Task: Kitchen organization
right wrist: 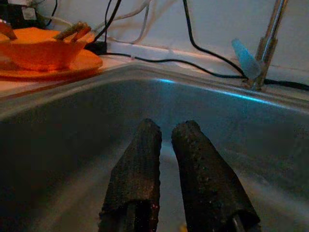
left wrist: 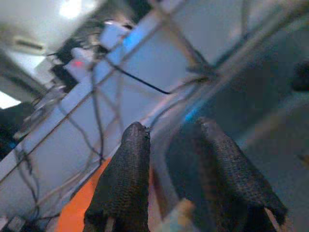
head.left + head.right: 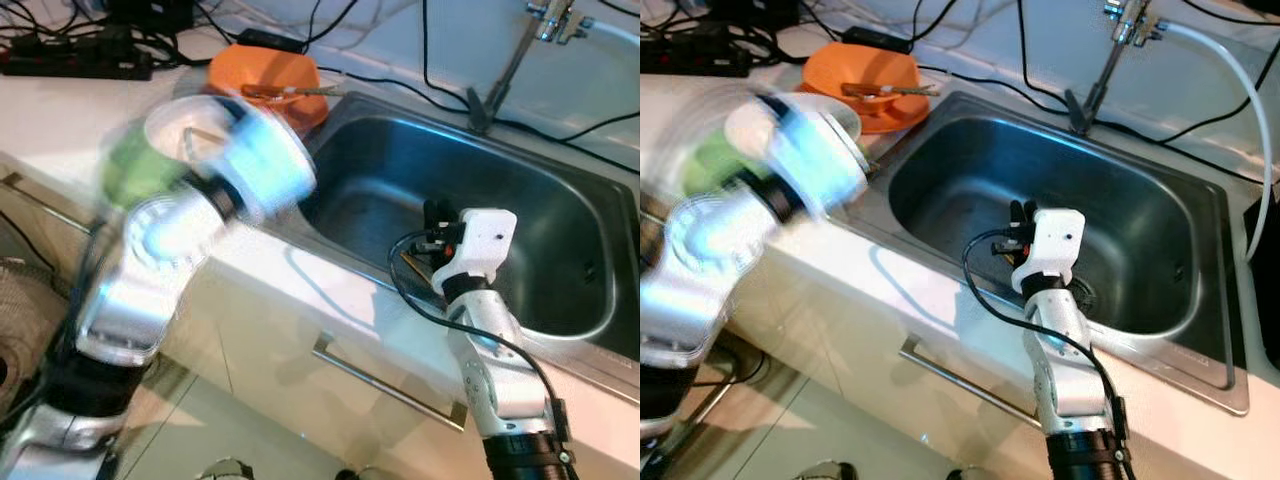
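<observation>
Left eye view, counter (image 3: 60, 120): pale worktop running along the wall, a drawer handle (image 3: 385, 380) on the cabinet front below it.
Sink (image 3: 560, 310): 1 steel basin set into the counter, faucet (image 3: 510, 65) rising behind it, black cables trailing along the wall.
Left arm (image 3: 150, 270): silver, blurred, raised over the counter edge beside the sink.
Right arm (image 3: 495, 360): silver, reaching up over the sink's front rim.
Orange plate (image 3: 265, 80): on the counter just beside the sink's far left corner, an orange bowl (image 1: 36, 50) on it holding a few utensils.
Power strip (image 3: 75, 62): black, at the counter's far left by the wall.
Left gripper (image 2: 169, 159): 2 black fingers slightly apart, nothing between them, pointing toward the sink rim.
Right gripper (image 1: 166, 145): inside the basin, 2 fingers nearly together with a thin gap, holding nothing.
</observation>
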Motion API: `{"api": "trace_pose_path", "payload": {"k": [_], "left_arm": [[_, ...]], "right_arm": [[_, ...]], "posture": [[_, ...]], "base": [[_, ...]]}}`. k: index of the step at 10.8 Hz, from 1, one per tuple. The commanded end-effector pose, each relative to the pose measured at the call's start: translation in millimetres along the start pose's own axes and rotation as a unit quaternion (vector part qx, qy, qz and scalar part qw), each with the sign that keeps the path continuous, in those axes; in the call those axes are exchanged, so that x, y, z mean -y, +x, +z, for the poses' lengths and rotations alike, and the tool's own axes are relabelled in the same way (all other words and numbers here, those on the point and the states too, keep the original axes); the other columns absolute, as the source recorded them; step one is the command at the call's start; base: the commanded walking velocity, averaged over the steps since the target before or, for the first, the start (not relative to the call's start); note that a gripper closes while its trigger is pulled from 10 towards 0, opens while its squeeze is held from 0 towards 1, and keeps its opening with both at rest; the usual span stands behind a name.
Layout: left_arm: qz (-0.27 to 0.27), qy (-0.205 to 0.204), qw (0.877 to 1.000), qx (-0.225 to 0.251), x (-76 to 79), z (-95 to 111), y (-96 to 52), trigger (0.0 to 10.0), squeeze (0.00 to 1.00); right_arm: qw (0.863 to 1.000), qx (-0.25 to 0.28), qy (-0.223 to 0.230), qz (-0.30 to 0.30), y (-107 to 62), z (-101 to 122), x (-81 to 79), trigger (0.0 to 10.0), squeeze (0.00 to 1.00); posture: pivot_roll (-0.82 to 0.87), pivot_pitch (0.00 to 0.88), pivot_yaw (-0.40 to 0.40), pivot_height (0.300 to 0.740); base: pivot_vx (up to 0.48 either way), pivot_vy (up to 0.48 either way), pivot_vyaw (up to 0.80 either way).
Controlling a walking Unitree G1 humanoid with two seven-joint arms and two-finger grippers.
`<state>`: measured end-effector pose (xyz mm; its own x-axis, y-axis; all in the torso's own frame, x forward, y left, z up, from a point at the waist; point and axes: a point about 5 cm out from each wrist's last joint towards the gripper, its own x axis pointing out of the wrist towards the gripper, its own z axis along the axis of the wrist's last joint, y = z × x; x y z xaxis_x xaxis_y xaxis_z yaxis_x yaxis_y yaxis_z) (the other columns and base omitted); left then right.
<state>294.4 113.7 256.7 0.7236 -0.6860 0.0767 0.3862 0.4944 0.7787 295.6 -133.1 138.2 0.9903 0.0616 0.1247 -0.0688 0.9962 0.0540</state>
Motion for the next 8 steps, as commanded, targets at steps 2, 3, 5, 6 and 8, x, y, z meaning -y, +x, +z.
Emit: {"api": "trace_pose_path", "payload": {"k": [2, 3, 5, 6, 8], "left_arm": [[-0.024, 0.039, 0.999, 0.009, 0.5, 2.7, 0.1, 10.0, 0.00], [-0.033, 0.044, 0.998, 0.003, 0.9, -1.1, 0.7, 10.0, 0.89], [-0.052, 0.085, 0.995, -0.020, 6.3, -10.5, 4.3, 10.0, 1.00], [-0.053, 0.098, 0.993, -0.033, 7.0, -16.0, 7.9, 10.0, 0.00], [-0.063, 0.110, 0.991, -0.043, 12.9, -26.3, 14.9, 10.0, 0.00]], "right_arm": [[1.000, 0.007, -0.002, -0.009, 2.9, 2.0, 2.4, 10.0, 0.00], [1.000, 0.007, -0.002, -0.008, 3.5, 1.7, 1.7, 10.0, 0.00], [1.000, 0.006, -0.001, -0.011, 3.8, 0.6, 3.1, 10.0, 0.00], [1.000, 0.006, -0.001, -0.012, 3.9, 0.4, 3.5, 10.0, 0.00], [1.000, 0.007, 0.001, -0.012, 4.6, 1.1, 2.2, 10.0, 0.00]], "posture": [[-0.05, 0.040, -0.109, 0.740], [-0.05, 0.045, -0.111, 0.740], [-0.06, 0.054, -0.112, 0.740], [-0.06, 0.054, -0.112, 0.740], [-0.07, 0.057, -0.105, 0.740]], "base": [[0.000, 0.000, 0.00], [0.000, 0.000, 0.00], [0.000, 0.000, 0.00], [0.000, 0.000, 0.00], [0.000, 0.000, 0.00]]}}
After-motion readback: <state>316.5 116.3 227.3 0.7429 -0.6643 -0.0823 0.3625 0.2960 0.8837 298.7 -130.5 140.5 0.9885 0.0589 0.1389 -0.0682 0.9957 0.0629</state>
